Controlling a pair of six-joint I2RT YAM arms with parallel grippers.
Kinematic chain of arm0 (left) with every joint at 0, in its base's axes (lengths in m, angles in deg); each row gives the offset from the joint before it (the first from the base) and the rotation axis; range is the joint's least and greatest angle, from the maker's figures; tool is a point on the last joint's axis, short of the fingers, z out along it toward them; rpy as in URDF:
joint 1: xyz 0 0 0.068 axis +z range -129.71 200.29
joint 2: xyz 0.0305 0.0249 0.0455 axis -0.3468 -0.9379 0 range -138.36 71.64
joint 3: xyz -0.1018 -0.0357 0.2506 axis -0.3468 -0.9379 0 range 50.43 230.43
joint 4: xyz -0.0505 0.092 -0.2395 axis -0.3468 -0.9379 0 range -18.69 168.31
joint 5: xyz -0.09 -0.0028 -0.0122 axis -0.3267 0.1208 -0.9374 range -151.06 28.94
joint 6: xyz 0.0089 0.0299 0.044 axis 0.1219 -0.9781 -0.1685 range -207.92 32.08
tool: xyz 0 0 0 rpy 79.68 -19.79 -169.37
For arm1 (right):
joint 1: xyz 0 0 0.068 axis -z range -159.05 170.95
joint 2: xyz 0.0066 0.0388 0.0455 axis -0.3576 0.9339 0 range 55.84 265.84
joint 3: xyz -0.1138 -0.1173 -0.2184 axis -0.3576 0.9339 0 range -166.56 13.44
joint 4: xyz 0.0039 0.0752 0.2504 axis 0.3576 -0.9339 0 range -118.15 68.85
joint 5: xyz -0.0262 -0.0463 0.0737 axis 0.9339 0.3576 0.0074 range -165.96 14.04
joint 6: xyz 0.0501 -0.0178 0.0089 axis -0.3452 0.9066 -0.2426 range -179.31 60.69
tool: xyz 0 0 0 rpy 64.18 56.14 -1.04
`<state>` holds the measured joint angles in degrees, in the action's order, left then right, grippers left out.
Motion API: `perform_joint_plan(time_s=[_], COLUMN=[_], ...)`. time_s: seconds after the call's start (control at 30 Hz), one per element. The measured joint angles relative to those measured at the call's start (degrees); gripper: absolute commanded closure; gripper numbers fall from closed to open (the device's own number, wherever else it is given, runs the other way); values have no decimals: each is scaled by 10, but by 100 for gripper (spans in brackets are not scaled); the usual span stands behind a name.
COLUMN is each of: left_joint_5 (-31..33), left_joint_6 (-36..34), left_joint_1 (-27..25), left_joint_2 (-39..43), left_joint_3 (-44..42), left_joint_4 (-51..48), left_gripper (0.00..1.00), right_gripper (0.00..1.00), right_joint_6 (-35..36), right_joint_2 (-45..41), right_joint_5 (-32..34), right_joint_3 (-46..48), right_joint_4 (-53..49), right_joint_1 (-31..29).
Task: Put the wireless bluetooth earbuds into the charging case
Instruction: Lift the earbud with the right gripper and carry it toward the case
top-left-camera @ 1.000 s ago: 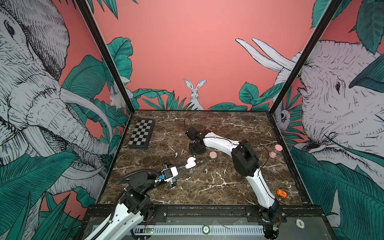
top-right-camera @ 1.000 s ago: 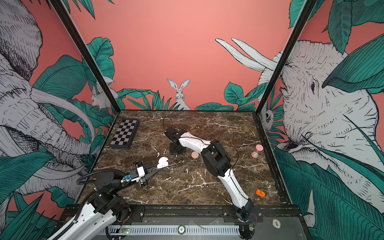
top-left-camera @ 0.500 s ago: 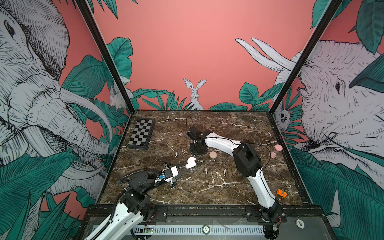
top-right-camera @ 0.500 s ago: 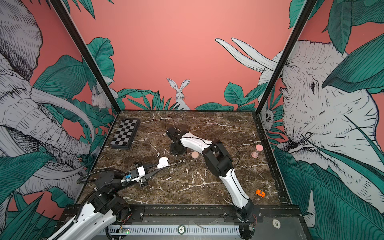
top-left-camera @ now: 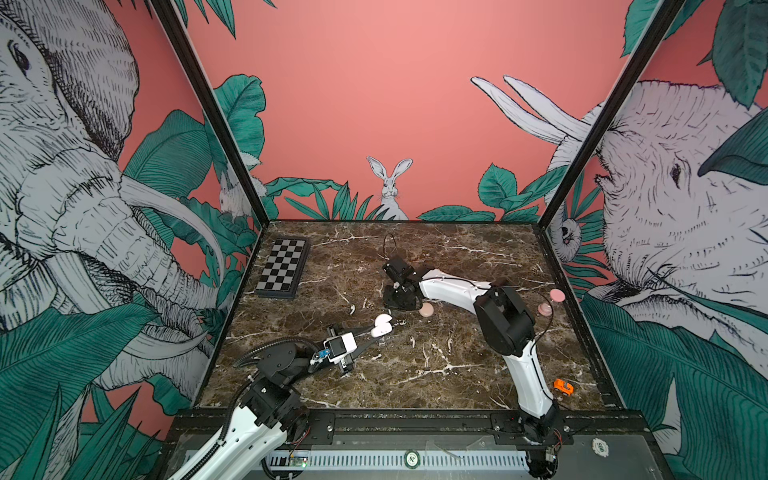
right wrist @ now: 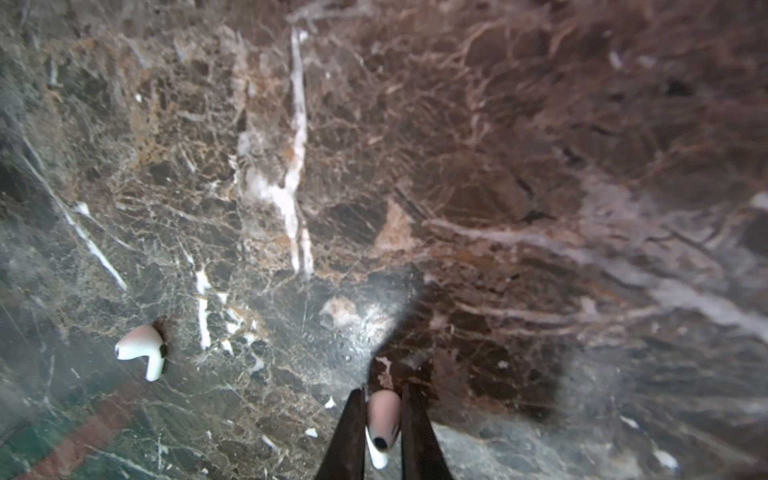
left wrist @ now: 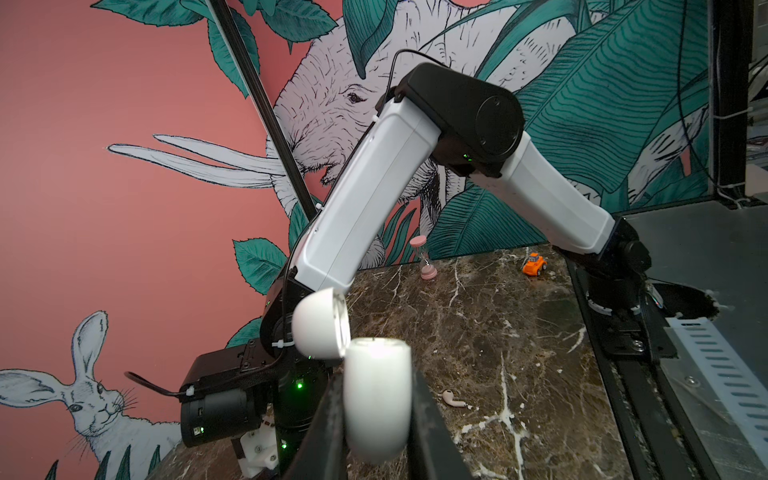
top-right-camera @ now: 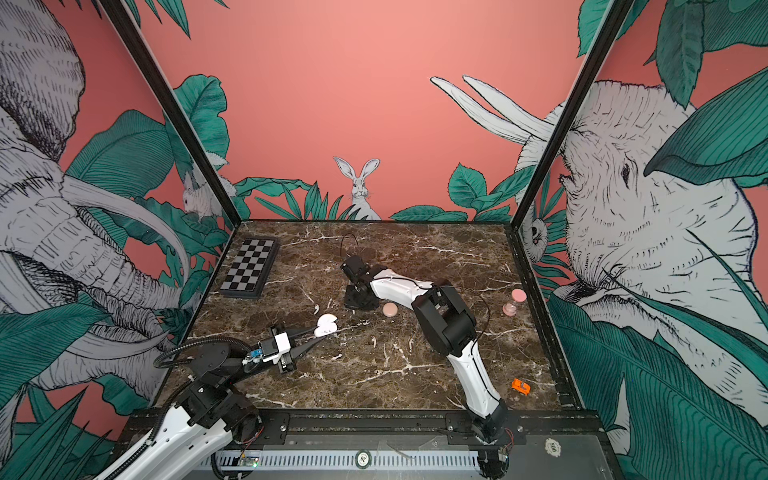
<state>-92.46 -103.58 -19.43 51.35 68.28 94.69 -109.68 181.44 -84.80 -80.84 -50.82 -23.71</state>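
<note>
A tiny whitish plastic earbud (right wrist: 381,419) is pinched in the narrowed right gripper (right wrist: 384,395), low at the centre of the brown marble worktop (top-left-camera: 457,374). The white rounded charging case (left wrist: 376,399), lid open, is clamped in the left gripper (top-left-camera: 380,330), just nearer and left. Pick-up is judged in hand; a lift toward the case is needed next.

Open marble top (top-left-camera: 436,374) runs free at six o'clock and along the back wall at twelve. The right arm (top-left-camera: 505,324) bars five o'clock to centre, where the right gripper (right wrist: 383,392) pinches an earbud (right wrist: 382,415), a pink puck (top-left-camera: 426,309) just beside. The left gripper (top-left-camera: 380,332), clamped on the open charging case (top-left-camera: 383,321), juts in from seven. A chessboard (top-left-camera: 283,268) fills ten, an hourglass (top-left-camera: 545,308) three, a toy car (top-left-camera: 563,387) four.
</note>
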Motion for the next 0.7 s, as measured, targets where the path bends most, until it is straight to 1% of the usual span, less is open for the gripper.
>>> perform_joint_plan(time_s=[0.23,0.7], left_joint_5=[2,5], left_joint_6=[0,6], left_joint_1=[0,0], left_joint_2=[-2,-37], left_joint_3=[0,0], left_joint_4=[0,5], left_gripper=[100,100], right_gripper=[87,86], right_joint_6=[-9,-18], right_joint_2=[-17,-82], right_joint_5=[-14,-46], right_joint_3=[33,158], right_joint_4=[32,145], right_joint_1=[3,17])
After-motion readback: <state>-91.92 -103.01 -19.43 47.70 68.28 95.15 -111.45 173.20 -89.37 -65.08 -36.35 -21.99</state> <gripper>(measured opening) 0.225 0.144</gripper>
